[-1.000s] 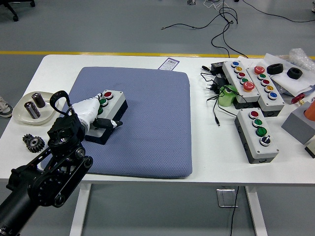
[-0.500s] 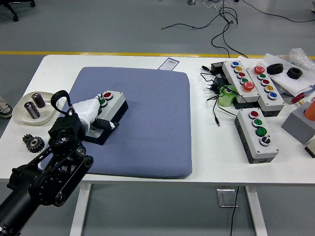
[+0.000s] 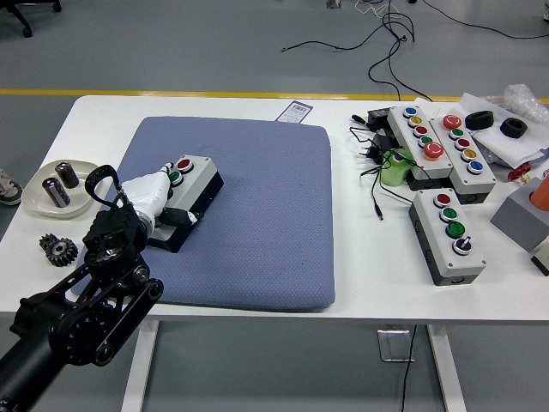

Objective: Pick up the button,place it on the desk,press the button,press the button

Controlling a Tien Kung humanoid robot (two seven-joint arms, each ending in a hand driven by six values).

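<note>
Since 1 second ago, the left robot hand (image 3: 154,196) has drawn back slightly toward 7 o'clock, exposing more of the button box (image 3: 183,199). Its white fingers (image 3: 163,182) rest on the box's near end; whether they grip it I cannot tell. That box lies on the blue mat (image 3: 257,215) at the counter's (image 3: 360,283) 9 o'clock side.
</note>
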